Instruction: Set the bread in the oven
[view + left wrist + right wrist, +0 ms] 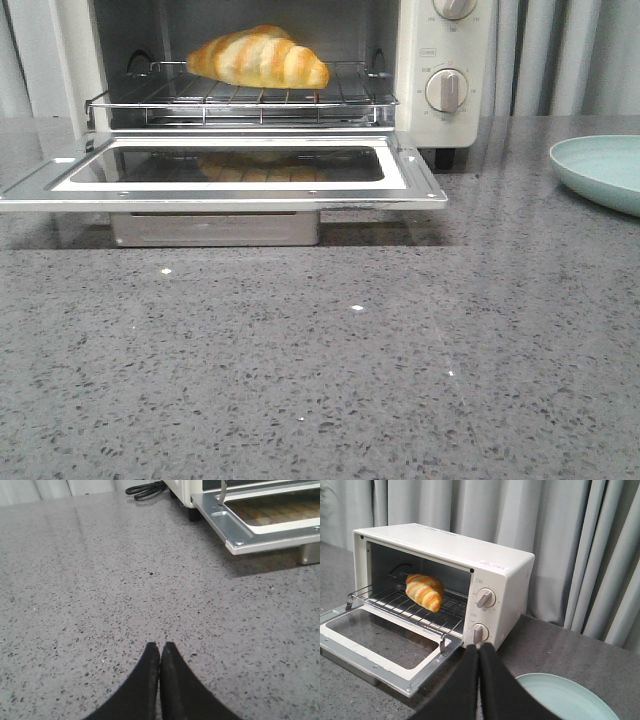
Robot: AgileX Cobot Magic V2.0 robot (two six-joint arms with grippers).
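Note:
The bread (259, 58), a golden-orange striped roll, lies on the wire rack (240, 100) inside the cream-white oven (445, 125); it also shows in the right wrist view (425, 591). The oven (450, 555) has its glass door (225, 170) dropped open and flat. My left gripper (160, 646) is shut and empty, low over the bare counter, left of the door's corner (245, 542). My right gripper (479, 647) is shut and empty, held to the right of the oven near its lower knob (480, 633). Neither gripper shows in the front view.
A pale green plate (600, 170) sits on the grey speckled counter to the right of the oven; it also shows in the right wrist view (570, 700). A black cable (145, 489) lies by the oven's left side. Grey curtains (560, 540) hang behind.

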